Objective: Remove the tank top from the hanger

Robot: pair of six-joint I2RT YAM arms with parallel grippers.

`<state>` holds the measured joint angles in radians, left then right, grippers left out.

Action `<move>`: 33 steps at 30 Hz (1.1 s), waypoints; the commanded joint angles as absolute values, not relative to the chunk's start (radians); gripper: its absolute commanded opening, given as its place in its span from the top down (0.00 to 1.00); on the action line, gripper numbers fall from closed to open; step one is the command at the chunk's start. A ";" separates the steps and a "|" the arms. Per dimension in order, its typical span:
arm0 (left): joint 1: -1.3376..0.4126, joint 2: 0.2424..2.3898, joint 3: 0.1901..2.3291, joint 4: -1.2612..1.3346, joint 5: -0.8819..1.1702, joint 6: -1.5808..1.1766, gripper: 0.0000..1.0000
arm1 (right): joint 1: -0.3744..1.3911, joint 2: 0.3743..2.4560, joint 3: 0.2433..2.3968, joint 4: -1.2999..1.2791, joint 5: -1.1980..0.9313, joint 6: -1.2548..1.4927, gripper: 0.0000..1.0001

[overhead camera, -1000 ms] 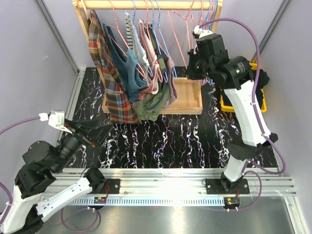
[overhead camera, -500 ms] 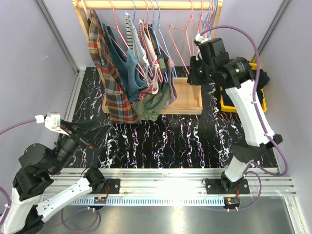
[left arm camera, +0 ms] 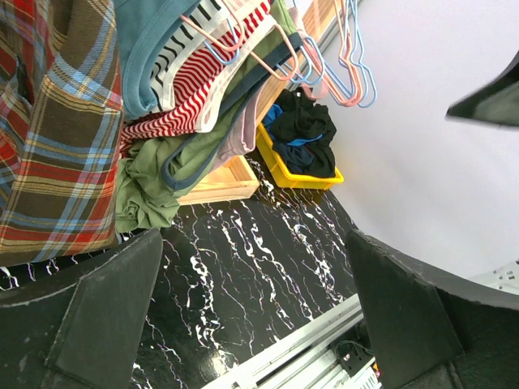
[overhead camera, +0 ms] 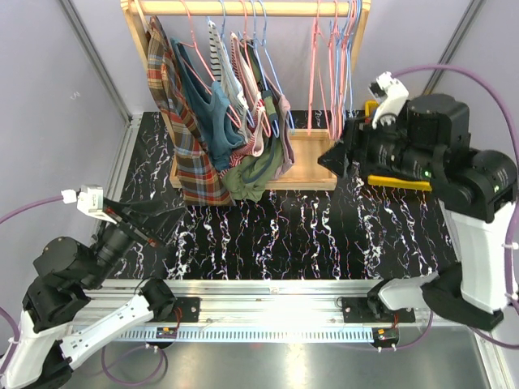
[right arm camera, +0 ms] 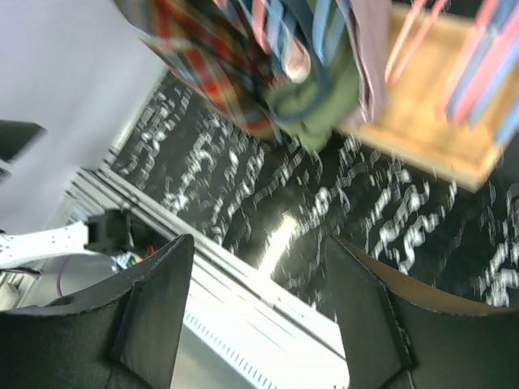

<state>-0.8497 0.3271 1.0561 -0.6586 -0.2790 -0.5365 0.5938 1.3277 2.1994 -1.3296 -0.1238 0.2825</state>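
Pink hanger [overhead camera: 315,73] released, right fingers [right arm camera: 154,316] apparently spread, swung back; left fingers [left arm camera: 105,316] wide.

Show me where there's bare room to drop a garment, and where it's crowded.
Free: the table between the rack base and the near rail, and the base's right half under the empty hangers. Crowded: the rack's left half, where hung clothes sag onto the base; the bin holds dark clothes.
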 commanded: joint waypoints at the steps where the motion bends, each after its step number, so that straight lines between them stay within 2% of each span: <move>1: -0.850 0.360 1.066 -0.612 -0.247 -0.543 0.01 | 0.636 1.501 2.345 -1.292 -0.147 0.212 0.27; 7: -0.850 0.351 1.072 -0.620 -0.256 -0.542 0.01 | 0.647 1.731 2.564 -1.264 0.020 0.123 0.26; 10: -0.850 0.348 1.074 -0.632 -0.261 -0.540 0.01 | 0.647 1.795 2.585 -1.210 0.083 0.094 0.26; 16: -0.850 0.330 1.077 -0.647 -0.275 -0.538 0.01 | 0.647 1.816 2.523 -1.052 0.147 0.049 0.29; 33: -0.850 0.291 1.049 -0.657 -0.284 -0.538 0.01 | 0.647 1.905 2.588 -1.037 0.224 0.025 0.49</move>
<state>-0.8497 0.3073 1.0519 -0.6727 -0.2771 -0.5362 0.6388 1.8915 2.5446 -1.0893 0.1902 0.0406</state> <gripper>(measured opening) 0.988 0.516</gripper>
